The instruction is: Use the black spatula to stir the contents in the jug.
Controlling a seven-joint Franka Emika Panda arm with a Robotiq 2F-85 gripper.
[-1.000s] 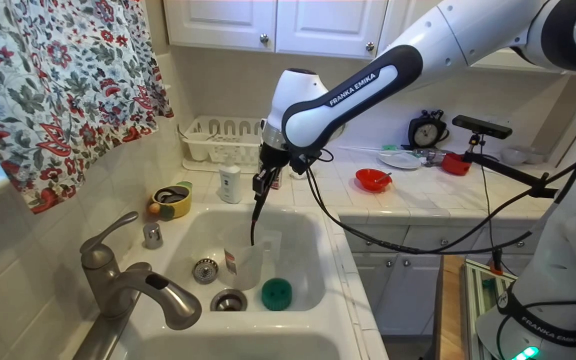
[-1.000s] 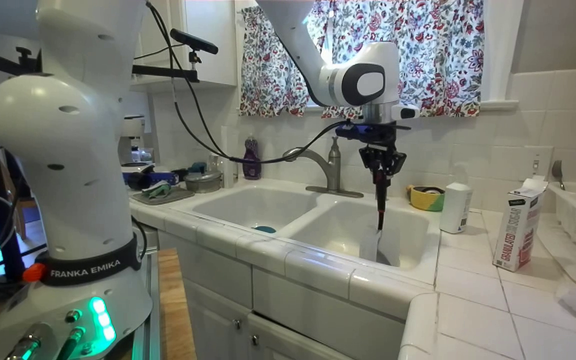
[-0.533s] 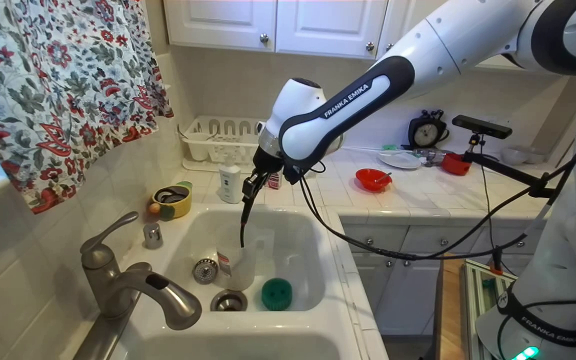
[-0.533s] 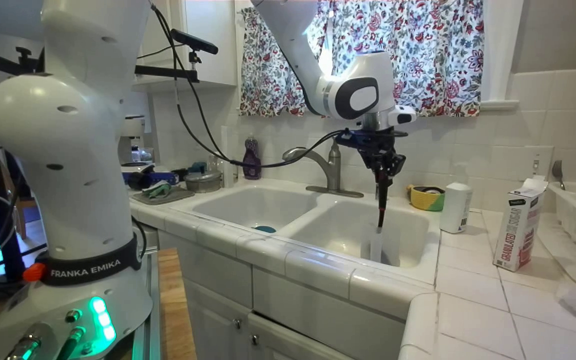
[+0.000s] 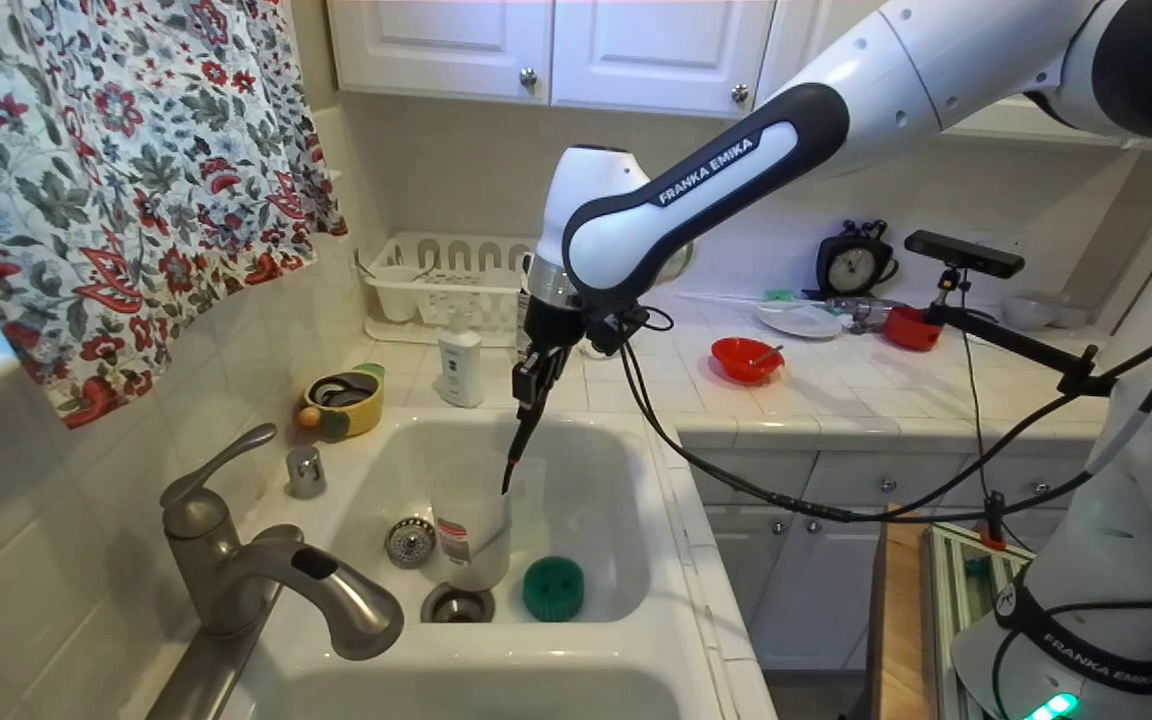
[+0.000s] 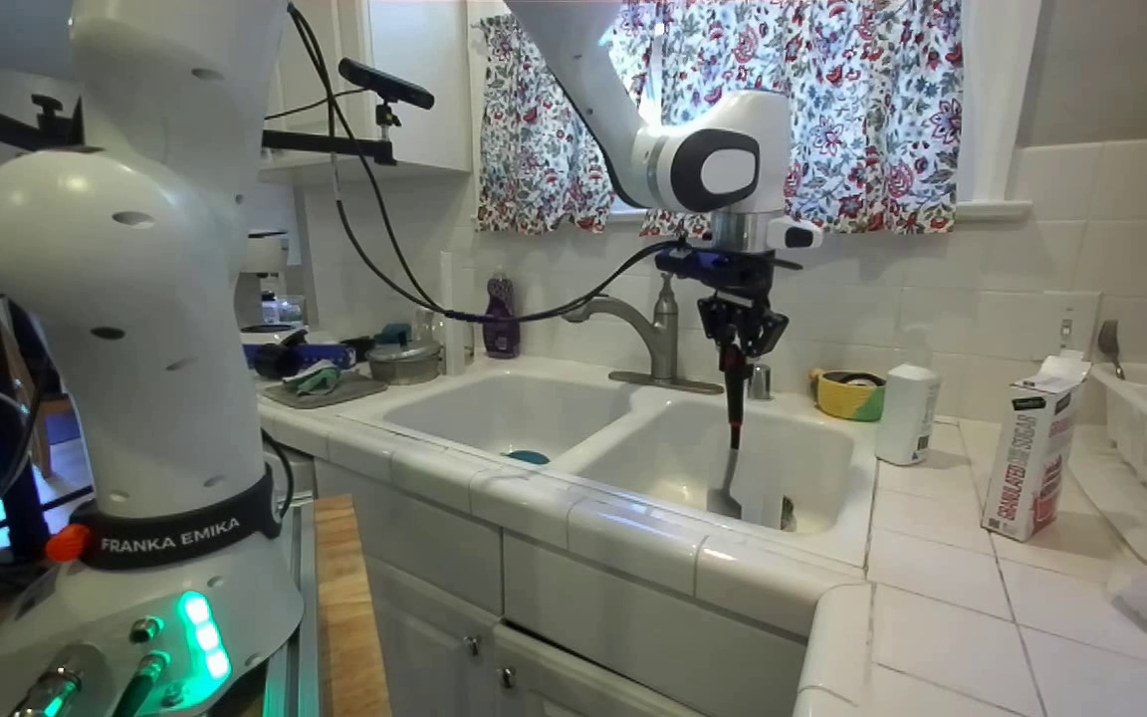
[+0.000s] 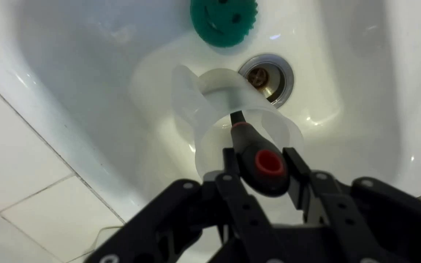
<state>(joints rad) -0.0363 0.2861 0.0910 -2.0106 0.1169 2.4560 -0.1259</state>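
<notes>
My gripper (image 7: 261, 160) is shut on the black handle of the spatula (image 7: 249, 140), which has a red ring and a red hole at its end. The gripper also shows in both exterior views (image 5: 530, 385) (image 6: 743, 334), above the sink basin. The spatula points down into the jug (image 7: 219, 96), a pale translucent container with a handle, standing in the basin. In an exterior view the jug (image 5: 476, 550) shows reddish label marks, and the spatula shaft shows faintly through its wall. In an exterior view the spatula head (image 6: 724, 500) shows dimly, low beside the jug's pale handle (image 6: 763, 498).
A round green scrubber (image 5: 553, 589) and the drain opening (image 5: 454, 604) are close beside the jug. A metal strainer (image 5: 410, 542) lies nearby. The faucet (image 5: 336, 595), a white bottle (image 5: 460, 368), a yellow pot (image 5: 344, 400) and a sugar carton (image 6: 1032, 453) stand around the basin.
In an exterior view the gripper and spatula went left, then back right, and the handle now leans more. The jug has shifted and turned slightly, toward the drain. The grip is unchanged.
</notes>
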